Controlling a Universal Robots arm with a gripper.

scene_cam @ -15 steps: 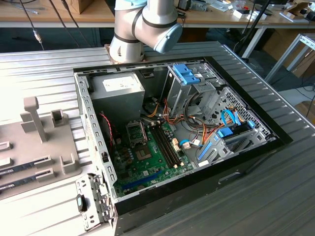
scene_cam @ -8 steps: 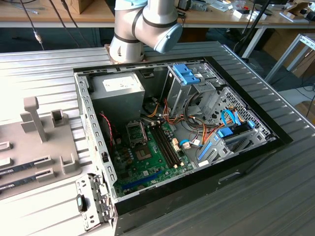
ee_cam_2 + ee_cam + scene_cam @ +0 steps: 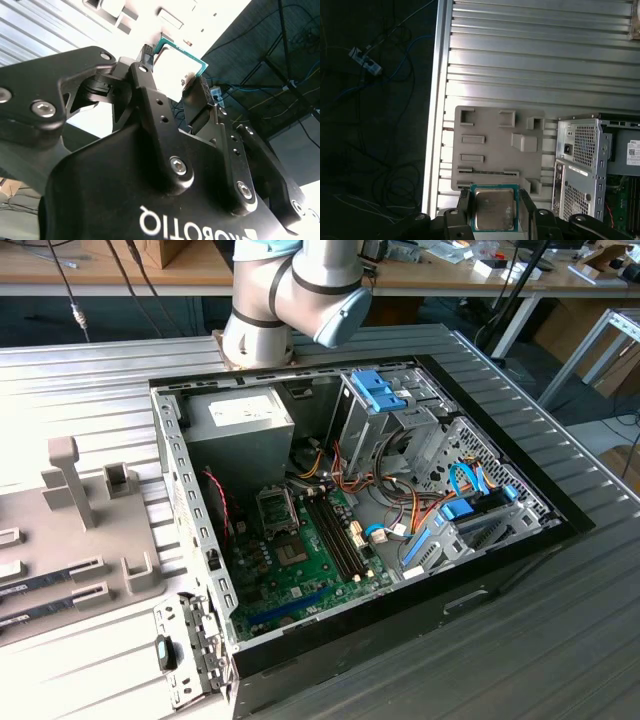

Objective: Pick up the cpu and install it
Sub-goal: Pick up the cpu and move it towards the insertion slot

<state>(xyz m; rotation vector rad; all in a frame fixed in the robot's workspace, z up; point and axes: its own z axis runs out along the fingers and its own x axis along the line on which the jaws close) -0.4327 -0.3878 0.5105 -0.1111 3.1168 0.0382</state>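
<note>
I look over a ribbed aluminium table (image 3: 560, 640) that spans the workspace; in the first wrist view its slats glare white under strong light near one edge. Beyond its far side runs a long wooden workbench (image 3: 100, 278) on white legs (image 3: 512, 325), with black cables (image 3: 65, 280) hanging over its front. At the exterior view's right, a brown cardboard box (image 3: 570, 325) sits behind a pale metal frame (image 3: 600, 340). The floor (image 3: 365, 165) is dark. In the first wrist view, loose wires lie across it, among them a blue cable (image 3: 400, 65) and a white power strip (image 3: 365, 61).
</note>
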